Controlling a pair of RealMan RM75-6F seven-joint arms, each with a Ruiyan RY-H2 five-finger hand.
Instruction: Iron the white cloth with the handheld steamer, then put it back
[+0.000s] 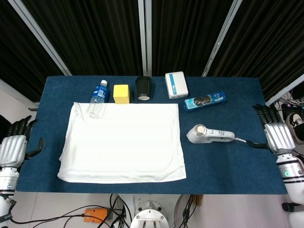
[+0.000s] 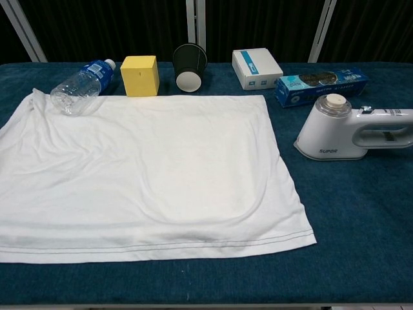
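Observation:
The white cloth (image 1: pixel 122 141) (image 2: pixel 142 171) lies spread flat on the blue table, with a few shallow folds. The white handheld steamer (image 1: pixel 209 134) (image 2: pixel 352 130) stands on its flat plate on the table to the right of the cloth, and nothing touches it. My right hand (image 1: pixel 276 135) hangs past the table's right edge, fingers spread, holding nothing. My left hand (image 1: pixel 14 145) is off the table's left edge, fingers apart and holding nothing. Neither hand appears in the chest view.
Along the far side stand a lying water bottle (image 1: pixel 97 97), a yellow box (image 1: pixel 121 93), a black cup (image 1: pixel 144 88), a white box (image 1: pixel 176 84) and a blue cookie pack (image 1: pixel 205 100). The steamer's cord (image 1: pixel 251 143) trails toward the right edge.

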